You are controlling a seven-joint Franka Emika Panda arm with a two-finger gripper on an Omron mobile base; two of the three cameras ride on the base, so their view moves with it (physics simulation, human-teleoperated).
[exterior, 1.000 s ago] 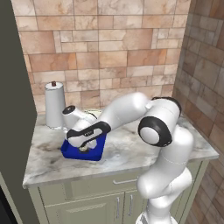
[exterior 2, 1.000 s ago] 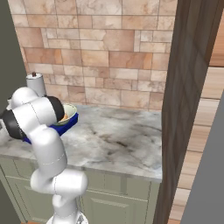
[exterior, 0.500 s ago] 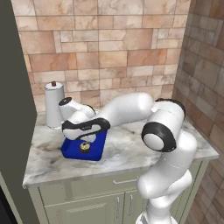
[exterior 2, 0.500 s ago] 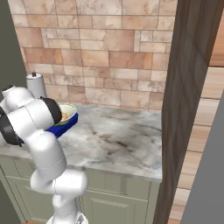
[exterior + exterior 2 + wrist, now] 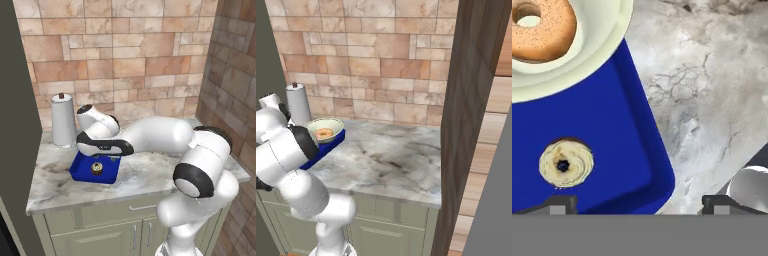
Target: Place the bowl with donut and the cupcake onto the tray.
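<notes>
Jaws spread wide, gripping nothing, hovering over blue tray (image 5: 619, 150) with cupcake (image 5: 566, 163) and bowl (image 5: 597, 47) holding donut (image 5: 543, 30).

The cupcake (image 5: 565, 163) and the bowl (image 5: 597, 47) holding the donut (image 5: 543, 28) sit on the tray (image 5: 629, 150), seemingly apart.

The rectangular raised-edge tray (image 5: 607, 145) is deep blue; the wide round bowl (image 5: 597, 47) is pale cream. The speckled ring donut (image 5: 543, 30) is orange-brown, the small swirl-topped cupcake (image 5: 566, 163) cream-tan with a dark centre, the marble counter (image 5: 712, 100) grey-veined white.
</notes>
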